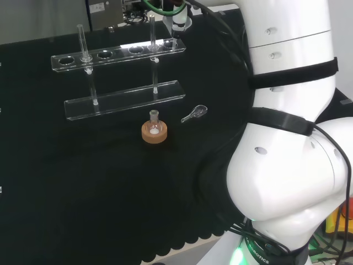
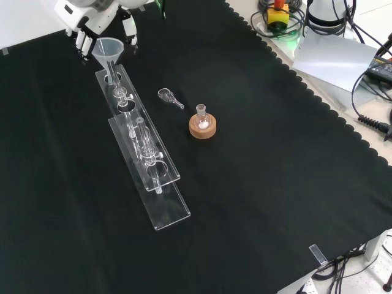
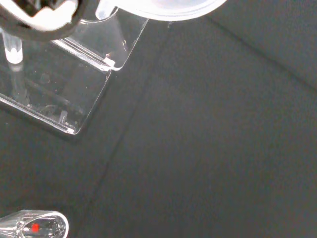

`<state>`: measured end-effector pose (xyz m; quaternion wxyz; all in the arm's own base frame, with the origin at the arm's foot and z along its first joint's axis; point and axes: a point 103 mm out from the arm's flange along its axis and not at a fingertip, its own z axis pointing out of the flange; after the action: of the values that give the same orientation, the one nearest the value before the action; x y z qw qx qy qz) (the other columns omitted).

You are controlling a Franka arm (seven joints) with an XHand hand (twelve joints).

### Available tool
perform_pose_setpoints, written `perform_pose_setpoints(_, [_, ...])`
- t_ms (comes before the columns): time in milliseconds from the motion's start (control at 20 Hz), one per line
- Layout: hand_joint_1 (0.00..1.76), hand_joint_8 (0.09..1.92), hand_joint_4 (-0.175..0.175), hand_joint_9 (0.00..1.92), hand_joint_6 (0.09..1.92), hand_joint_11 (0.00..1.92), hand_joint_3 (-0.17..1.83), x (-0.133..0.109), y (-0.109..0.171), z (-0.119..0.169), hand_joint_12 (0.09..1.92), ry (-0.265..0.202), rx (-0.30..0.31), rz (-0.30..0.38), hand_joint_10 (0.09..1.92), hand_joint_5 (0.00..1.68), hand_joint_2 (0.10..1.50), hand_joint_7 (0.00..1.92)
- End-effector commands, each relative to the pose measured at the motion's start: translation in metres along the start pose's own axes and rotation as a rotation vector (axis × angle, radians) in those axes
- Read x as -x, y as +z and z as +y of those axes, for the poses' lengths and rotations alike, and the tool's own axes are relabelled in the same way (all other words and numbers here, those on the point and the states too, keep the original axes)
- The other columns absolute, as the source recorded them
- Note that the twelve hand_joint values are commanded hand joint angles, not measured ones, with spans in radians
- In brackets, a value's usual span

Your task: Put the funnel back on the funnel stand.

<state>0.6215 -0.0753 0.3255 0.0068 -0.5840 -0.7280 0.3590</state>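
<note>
Head view: funnel stand [image 1: 118, 55] far across the desk [image 1: 83, 182]; cork ring [image 1: 154, 134] with a small flask nearer.

Front view: hand [image 2: 92, 24] at top left, fingers [image 2: 81, 41] beside the funnel [image 2: 108, 49], clamped or not impossible to tell. Funnel upright over the stand's end hole, stem seemingly entering. Judged: placing step; next, lowering straight, then releasing.

Wrist view: no readable writing.

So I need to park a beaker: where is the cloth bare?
In the front view, everything right of and below the flask on its cork ring is bare. The funnel stand, small scoop and hand crowd the upper left.
</note>
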Motion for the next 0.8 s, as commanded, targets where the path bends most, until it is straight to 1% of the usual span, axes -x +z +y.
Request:
perform_pose_setpoints(50, [0.77,0.66,0.01,1.04,0.7,0.55,0.53,-0.001,0.002,0.004,1.26,-0.003,-0.002,0.001,0.53,0.59,0.66,0.62])
perform_pose_setpoints(400, [0.76,0.66,0.004,1.0,0.69,0.55,0.53,-0.005,0.005,0.01,1.26,-0.001,-0.009,0.002,0.52,0.55,0.66,0.6])
perform_pose_setpoints(550, [0.76,0.66,-0.005,0.95,0.65,0.54,0.53,-0.006,0.005,0.011,1.26,-0.001,-0.015,0.003,0.5,0.47,0.66,0.59])
perform_pose_setpoints(700, [0.74,0.69,-0.013,0.87,0.52,0.53,0.52,-0.014,0.01,0.014,1.26,0.005,-0.023,0.007,0.53,0.38,0.66,0.53])
perform_pose_setpoints(800, [0.72,0.7,-0.014,0.77,0.39,0.5,0.52,-0.019,0.013,0.016,1.28,0.004,-0.029,0.016,0.55,0.32,0.66,0.44])
